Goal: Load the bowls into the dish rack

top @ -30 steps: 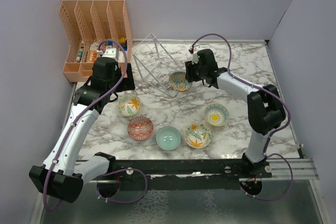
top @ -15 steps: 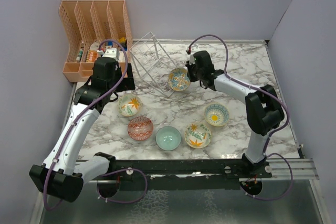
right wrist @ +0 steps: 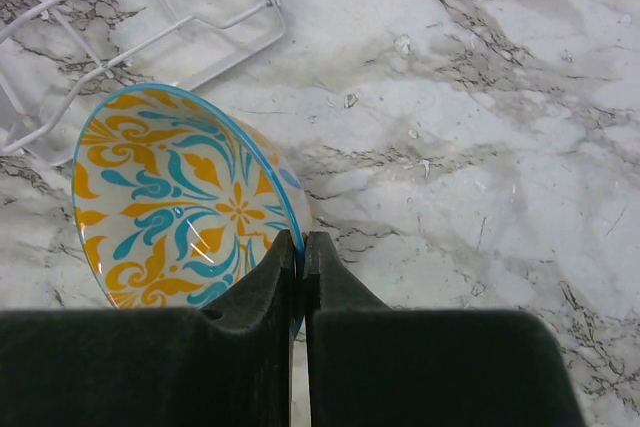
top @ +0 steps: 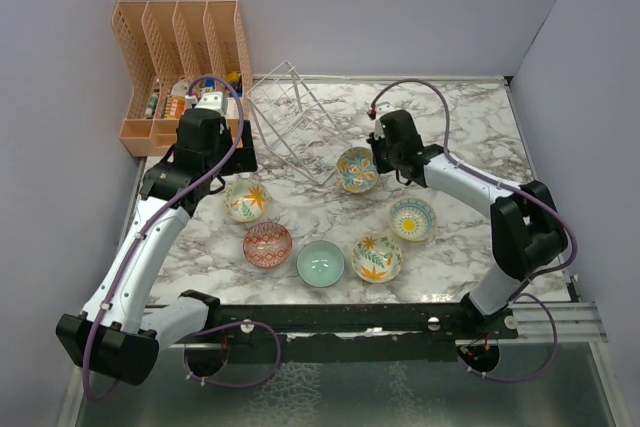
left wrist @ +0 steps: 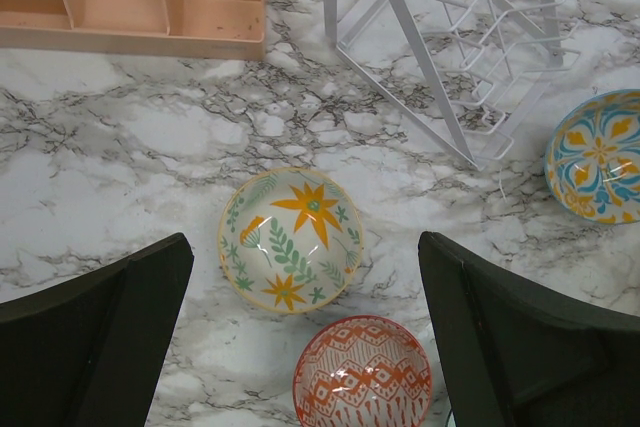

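Observation:
My right gripper (right wrist: 301, 247) is shut on the rim of the blue-patterned bowl (right wrist: 180, 197), which hangs tilted just right of the white wire dish rack (top: 290, 117); from above that bowl (top: 356, 169) sits beside the rack's near corner. My left gripper (left wrist: 300, 277) stands open above the marble, over a cream leaf-print bowl (left wrist: 290, 239) and a red-patterned bowl (left wrist: 363, 372). On the table lie the teal bowl (top: 320, 262), another cream leaf-print bowl (top: 377, 257) and the yellow-sun bowl (top: 412, 218). The rack (left wrist: 470, 37) holds no bowl.
An orange plastic file organizer (top: 180, 57) stands at the back left with small items in its front. The purple walls close in on the left, back and right. The arms' black base rail (top: 350, 319) runs along the near table edge.
The right gripper closed on the blue-patterned bowl's rim and carried it a little right and nearer, away from the rack. The left arm has not moved.

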`<action>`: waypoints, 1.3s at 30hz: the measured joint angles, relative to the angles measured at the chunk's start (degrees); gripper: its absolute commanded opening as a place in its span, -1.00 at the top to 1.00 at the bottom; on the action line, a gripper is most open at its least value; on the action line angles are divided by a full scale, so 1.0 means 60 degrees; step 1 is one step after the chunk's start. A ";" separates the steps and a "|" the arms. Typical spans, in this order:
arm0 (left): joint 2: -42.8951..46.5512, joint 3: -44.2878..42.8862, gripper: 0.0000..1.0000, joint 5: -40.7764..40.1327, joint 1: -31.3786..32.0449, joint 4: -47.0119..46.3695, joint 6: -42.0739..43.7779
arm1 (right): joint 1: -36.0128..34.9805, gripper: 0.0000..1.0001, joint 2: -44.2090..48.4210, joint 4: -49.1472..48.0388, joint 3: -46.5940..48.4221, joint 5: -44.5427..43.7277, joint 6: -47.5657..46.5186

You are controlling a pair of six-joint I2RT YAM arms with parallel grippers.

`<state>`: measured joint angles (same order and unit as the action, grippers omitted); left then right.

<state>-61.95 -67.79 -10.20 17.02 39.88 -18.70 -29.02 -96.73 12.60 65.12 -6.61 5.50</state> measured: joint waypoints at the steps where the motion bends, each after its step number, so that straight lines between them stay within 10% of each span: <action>1: 0.0000 0.0000 -0.98 0.0004 0.0000 -0.0004 0.0000 | 0.0058 0.98 0.0095 0.0106 -0.0029 0.0004 0.0044; 12: 0.0004 0.0000 -0.98 0.0004 0.0062 -0.0073 0.0000 | 0.2251 0.96 -0.0138 0.0758 0.0033 0.0714 0.1082; 20: 0.0036 0.0000 -0.98 0.0004 0.0062 -0.0066 0.0000 | 0.2645 -0.14 -0.0499 0.1173 0.0182 0.1126 0.1614; 39: 0.0069 0.0000 -0.98 0.0007 0.0062 -0.0066 -0.0004 | 0.1439 -0.21 0.0692 0.2368 0.1508 0.0474 0.0601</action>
<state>-61.54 -67.79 -10.15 17.39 39.48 -18.72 -20.38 -92.58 26.81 74.17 -3.77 9.10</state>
